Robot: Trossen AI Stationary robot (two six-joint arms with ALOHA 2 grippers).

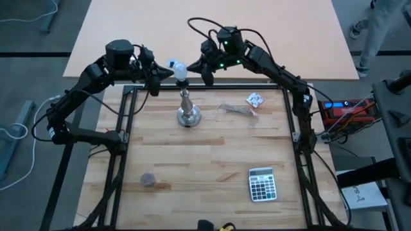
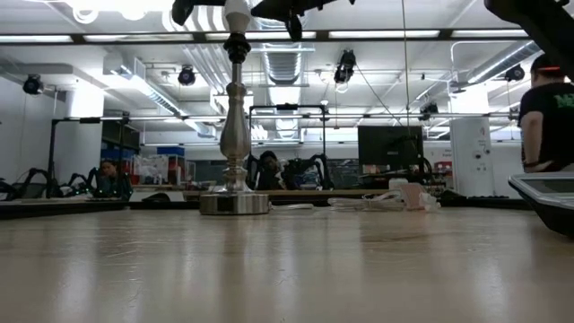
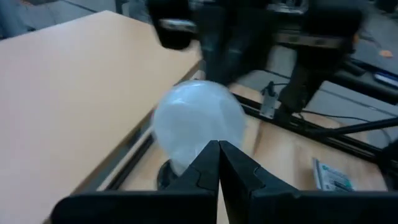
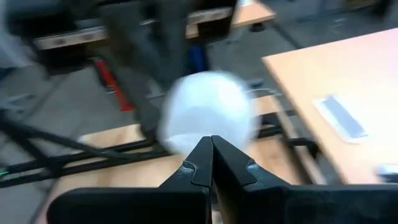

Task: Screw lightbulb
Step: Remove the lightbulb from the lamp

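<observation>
The white frosted lightbulb (image 1: 180, 69) stands upright on top of the silver stand (image 1: 188, 110), whose round base rests on the wooden table. In the low view the bulb (image 2: 237, 13) is at the picture's top, above the stand's socket (image 2: 236, 47). My left gripper (image 1: 167, 72) is shut, level with the bulb on its left side. My right gripper (image 1: 195, 66) is shut, level with the bulb on its right side. Each wrist view shows the globe just beyond the shut tips, in the left wrist view (image 3: 198, 121) and in the right wrist view (image 4: 205, 112). My left gripper's shut fingertips (image 3: 217, 149) come level from the table's left at the globe's side (image 3: 205, 134); whether they touch it I cannot tell. My right gripper's shut fingertips (image 4: 211, 144) come level from the table's right at the globe's other side (image 4: 208, 124); whether they touch it I cannot tell.
A crumpled patterned paper scrap (image 1: 255, 99) and a thin wire (image 1: 235, 109) lie right of the stand. A calculator (image 1: 262, 184) lies near the front right, and a small dark round thing (image 1: 148, 180) near the front left. A person (image 2: 549, 108) stands beyond the table's right.
</observation>
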